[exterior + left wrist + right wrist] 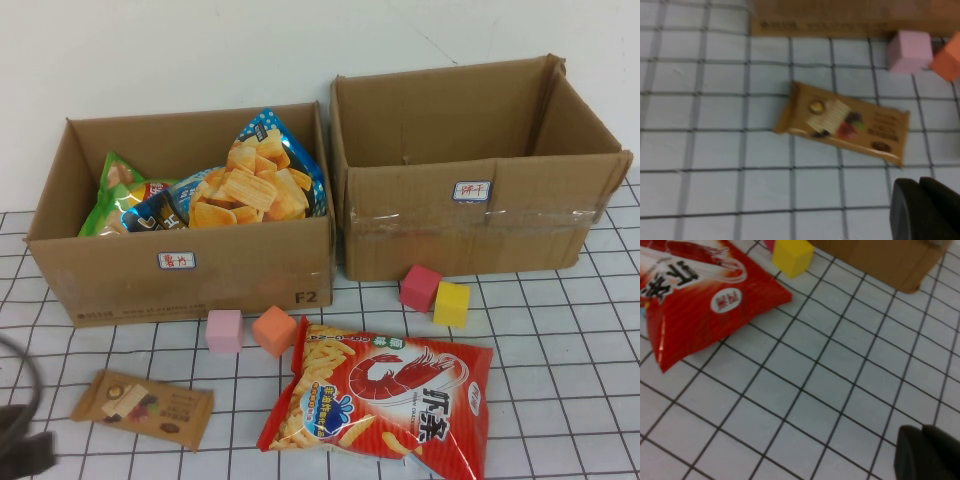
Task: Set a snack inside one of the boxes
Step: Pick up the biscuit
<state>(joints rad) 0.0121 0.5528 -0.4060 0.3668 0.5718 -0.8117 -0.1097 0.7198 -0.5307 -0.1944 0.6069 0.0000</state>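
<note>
A red shrimp-chip bag (385, 400) lies flat on the gridded table in front of the boxes; it also shows in the right wrist view (700, 295). A brown chocolate bar (143, 406) lies at the front left and shows in the left wrist view (842, 122). The left cardboard box (180, 270) holds several snack bags (250, 185). The right cardboard box (470, 225) looks empty. My left gripper (920, 200) is shut and empty, hovering near the bar, at the front left corner in the high view (25, 445). My right gripper (922, 440) is shut and empty, over bare table right of the red bag.
A pink cube (224, 330) and an orange cube (274, 331) sit before the left box. A magenta cube (419, 288) and a yellow cube (451, 303) sit before the right box. A dark cable (25, 375) curves at the left edge.
</note>
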